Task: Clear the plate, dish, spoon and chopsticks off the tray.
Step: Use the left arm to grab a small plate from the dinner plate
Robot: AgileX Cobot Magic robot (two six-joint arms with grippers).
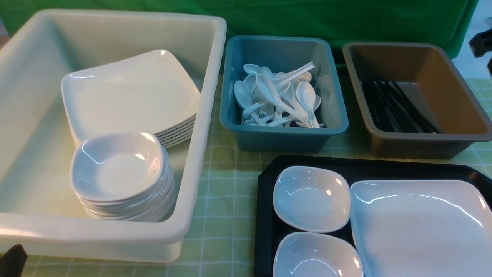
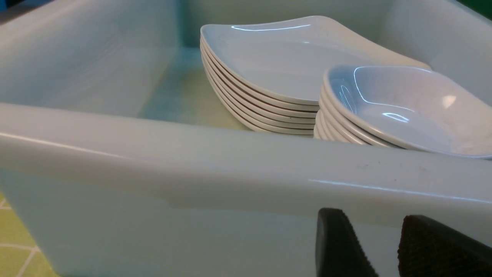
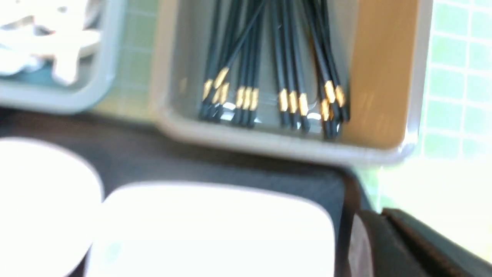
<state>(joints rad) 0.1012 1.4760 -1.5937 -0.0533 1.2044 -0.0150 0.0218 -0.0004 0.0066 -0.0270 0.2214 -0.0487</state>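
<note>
Plate (image 1: 419, 227) on tray (image 1: 265, 215), 3 o'clock side; far dish (image 1: 311, 198) and near dish (image 1: 317, 256) at 9 o'clock. Left gripper (image 2: 384, 254) fingers slightly parted, empty (facing white bin (image 2: 230, 161) wall). Right gripper (image 3: 403, 246) shut, empty

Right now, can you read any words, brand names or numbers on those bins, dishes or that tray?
None: no word, label, brand or number shows in any view. The white tub, teal bin, brown bin, black tray and plate look plain. The black chopsticks carry gold bands only, though that wrist view is blurred.
</note>
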